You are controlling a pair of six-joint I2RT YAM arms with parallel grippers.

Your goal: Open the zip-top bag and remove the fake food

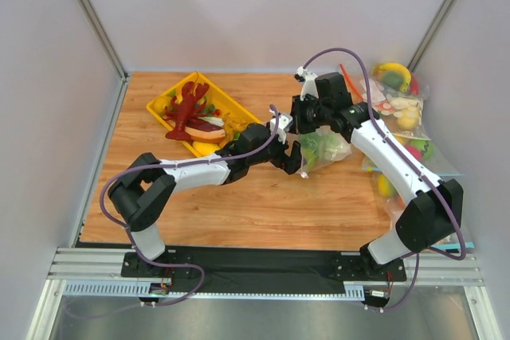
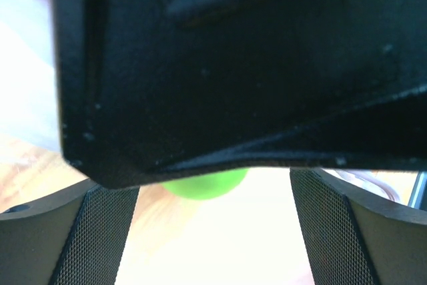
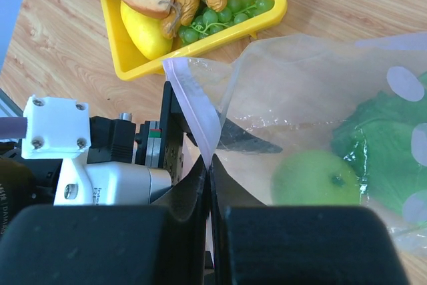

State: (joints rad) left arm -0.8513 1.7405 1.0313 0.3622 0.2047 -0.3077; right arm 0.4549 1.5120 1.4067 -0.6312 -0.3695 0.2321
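We find the zip-top bag (image 3: 300, 91) near the middle of the worktop (image 1: 263, 205), lifted at its mouth between the two arms. The right tool (image 3: 210, 181) is clenched on the bag: in its own wrist view the two dark fingers meet on the film just under the pale pinkish zip strip (image 3: 193, 98), which runs up and to the left from the pinch.

The left tool (image 1: 292, 155) comes in from the left and sits right against the mouth of the bag, just beside the right tool. It is released: in the left wrist view its mesh-faced pads (image 2: 103, 231) stand wide apart, and we see nothing gripped between them. In the right wrist view a dark finger shape shows through the clear plastic just right of the strip. We cannot tell for certain whether it is inside the bag or behind it.

Inside the bag lie a small round green fruit (image 3: 313, 178) and, beyond it, a lettuce head (image 3: 380, 138). The fruit is the nearer of the two to both tools, and it also shows as a green blur just ahead of the left tool's open fingers.

The red lobster (image 1: 187, 109) lies outside the bag in the yellow tray (image 3: 277, 5) at the back left of the worktop, well apart from both tools.
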